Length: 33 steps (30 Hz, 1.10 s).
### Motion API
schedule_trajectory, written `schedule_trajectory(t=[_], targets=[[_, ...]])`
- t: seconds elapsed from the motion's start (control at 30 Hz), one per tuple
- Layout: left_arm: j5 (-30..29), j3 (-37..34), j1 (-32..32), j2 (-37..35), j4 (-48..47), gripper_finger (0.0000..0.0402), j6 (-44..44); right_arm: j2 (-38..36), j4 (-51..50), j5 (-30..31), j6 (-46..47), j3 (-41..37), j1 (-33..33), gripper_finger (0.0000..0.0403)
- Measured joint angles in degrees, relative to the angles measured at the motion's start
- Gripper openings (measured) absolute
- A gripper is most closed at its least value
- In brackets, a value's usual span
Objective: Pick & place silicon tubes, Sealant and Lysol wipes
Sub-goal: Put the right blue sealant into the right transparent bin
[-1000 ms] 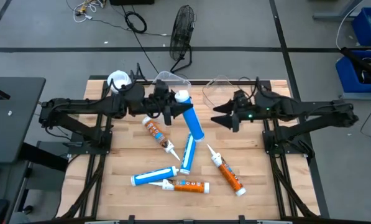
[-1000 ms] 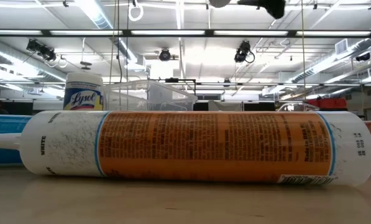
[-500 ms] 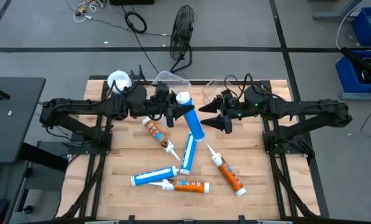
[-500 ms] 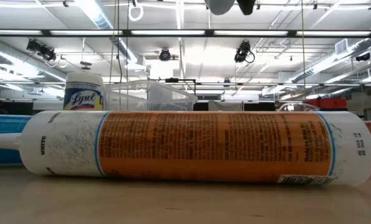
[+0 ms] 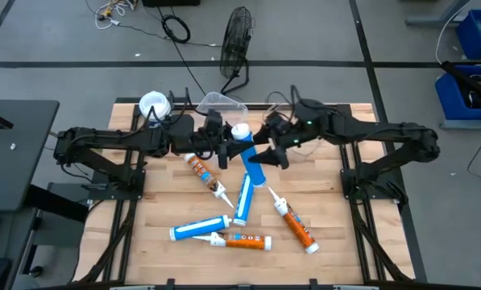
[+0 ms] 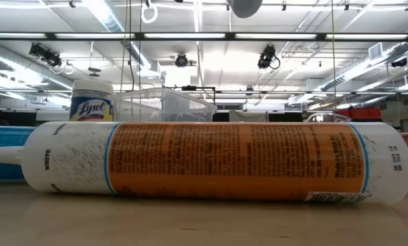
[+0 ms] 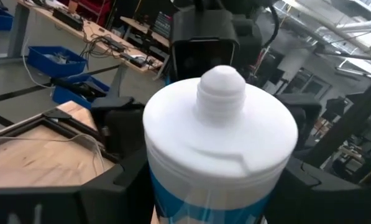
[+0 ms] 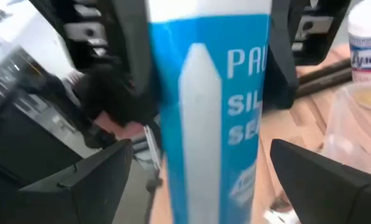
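Observation:
A blue silicone tube [image 5: 251,159] with a white nozzle end [image 7: 219,118] hangs above the middle of the table. My left gripper [image 5: 229,146] is shut on it. My right gripper [image 5: 271,151] stands open just to the tube's right. Its fingers [image 8: 92,177] sit on either side of the blue body [image 8: 210,106] without visibly touching it. The Lysol wipes canister [image 5: 154,105] stands on its base at the table's far left corner. Several blue and orange tubes [image 5: 242,198] lie flat on the table. My left gripper pinches the tube's blue body just below the white nozzle end [image 7: 161,186] between its two fingers. The fingers come level from the table's left side and lie across the tube. The tube is lifted clear and tilted, white end up and toward the far edge.
A clear plastic container [image 5: 221,101] stands at the far edge behind the grippers. An orange tube [image 5: 203,172] lies under the left arm. Two more tubes [image 5: 224,234] lie near the front, and another orange one [image 5: 296,226] at front right. In the low view an orange tube [image 6: 210,160] fills the foreground.
My right gripper has travelled toward the table's left, up to the held tube, rolling its wrist as it went, and stays open. The tube hangs where it was.

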Motion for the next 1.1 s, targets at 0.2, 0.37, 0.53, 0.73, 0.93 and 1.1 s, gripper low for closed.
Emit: schedule_trajectory(t=[0.2, 0.37, 0.53, 0.73, 0.93, 1.1], targets=[[1.52, 0.00, 0.00, 0.11, -0.36, 0.0220, -0.04, 5.05, -0.54, -0.86, -0.25, 6.24, 0.00, 0.0386], [2.05, 0.00, 0.04, 0.11, -0.24, 0.0220, 0.02, 7.99, -1.14, -2.57, 0.42, 8.62, 0.00, 0.0380], [3.03, 0.00, 0.04, 0.11, -0.30, 0.0220, 0.03, 8.89, -1.55, -2.84, 0.16, 8.83, 0.02, 0.0347], [3.09, 0.02, 0.02, 0.11, 0.28, 0.0221, 2.02, 8.86, -1.12, -4.37, -0.30, 8.83, 0.04, 0.0305], [2.64, 0.02, 0.04, 0.11, 0.39, 0.0219, 3.08, 8.60, -0.99, -7.44, -1.54, 8.79, 0.04, 0.0278], [2.68, 0.06, -0.02, 0.11, 0.64, 0.0220, 3.10, 6.82, -3.76, -7.96, -4.02, 8.76, -0.59, 0.0271]])
